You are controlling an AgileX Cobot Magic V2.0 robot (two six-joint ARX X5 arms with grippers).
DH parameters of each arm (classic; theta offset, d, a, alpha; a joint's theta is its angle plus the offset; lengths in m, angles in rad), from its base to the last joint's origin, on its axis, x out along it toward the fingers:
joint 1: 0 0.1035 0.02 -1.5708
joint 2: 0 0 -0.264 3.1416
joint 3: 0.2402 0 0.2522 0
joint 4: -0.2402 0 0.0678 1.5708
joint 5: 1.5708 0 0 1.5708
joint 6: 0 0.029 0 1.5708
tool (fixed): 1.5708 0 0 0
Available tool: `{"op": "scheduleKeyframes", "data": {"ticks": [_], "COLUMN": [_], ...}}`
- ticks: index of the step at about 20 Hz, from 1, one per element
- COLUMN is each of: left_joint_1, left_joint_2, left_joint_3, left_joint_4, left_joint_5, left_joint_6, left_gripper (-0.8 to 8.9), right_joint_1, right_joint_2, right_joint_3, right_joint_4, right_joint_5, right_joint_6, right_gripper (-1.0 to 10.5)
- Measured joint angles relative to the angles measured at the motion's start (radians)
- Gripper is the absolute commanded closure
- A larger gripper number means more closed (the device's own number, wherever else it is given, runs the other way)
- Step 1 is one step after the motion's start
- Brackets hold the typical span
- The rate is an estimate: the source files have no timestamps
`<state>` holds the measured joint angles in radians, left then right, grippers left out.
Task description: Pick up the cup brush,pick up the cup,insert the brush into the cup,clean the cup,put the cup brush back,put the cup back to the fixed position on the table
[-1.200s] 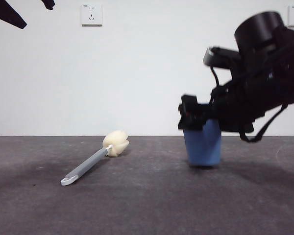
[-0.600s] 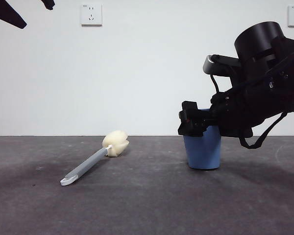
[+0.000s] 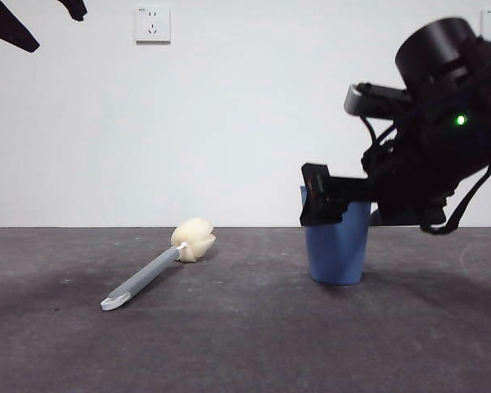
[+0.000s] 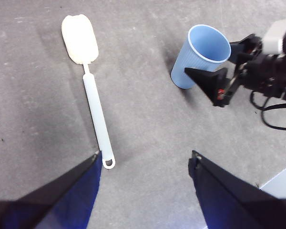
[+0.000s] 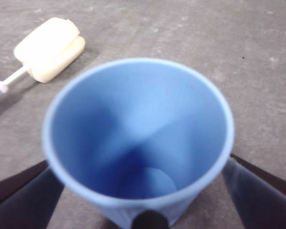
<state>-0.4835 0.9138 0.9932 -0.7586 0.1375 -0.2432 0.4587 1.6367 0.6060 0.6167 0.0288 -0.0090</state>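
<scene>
Right wrist view: right hand (image 5: pixel 143 191) open astride the cup (image 5: pixel 138 143).

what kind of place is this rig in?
Likely a lab test bench, not a kitchen: bare dark grey table, plain white wall with a socket, only a cup and cup brush out.

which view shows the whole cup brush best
The left wrist view: the cup brush lies on the table in full, sponge head to handle loop, unobstructed. The front view shows it whole too, but low and foreshortened. The right wrist view catches only its sponge head and a bit of handle beyond the cup.
</scene>
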Motion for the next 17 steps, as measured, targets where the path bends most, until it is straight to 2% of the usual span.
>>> {"op": "scheduleKeyframes", "data": {"ticks": [3,5,9,12,17], "left_joint_1": [0.0,0.0,0.0,0.0,0.0], "left_joint_2": [0.0,0.0,0.0,0.0,0.0], "left_joint_3": [0.0,0.0,0.0,0.0,0.0], "left_joint_4": [0.0,0.0,-0.015,-0.078,-0.158], "left_joint_5": [0.0,0.0,0.001,0.004,0.063], "left_joint_6": [0.0,0.0,0.001,0.029,0.074], "left_gripper": [4.99,4.99,4.99,4.99,5.05], "right_joint_1": [0.0,0.0,0.008,0.06,0.165], "right_joint_2": [-0.097,-0.187,-0.415,-0.637,-0.898], "right_joint_3": [0.0,0.0,0.0,0.0,0.079], "right_joint_4": [-0.07,-0.184,-0.56,-0.846,-1.241], "right_joint_5": [0.0,0.0,-0.003,-0.066,-0.148], "right_joint_6": [-0.013,-0.012,0.024,0.067,0.173], "right_gripper": [3.4,3.4,3.5,3.5,6.2]}}
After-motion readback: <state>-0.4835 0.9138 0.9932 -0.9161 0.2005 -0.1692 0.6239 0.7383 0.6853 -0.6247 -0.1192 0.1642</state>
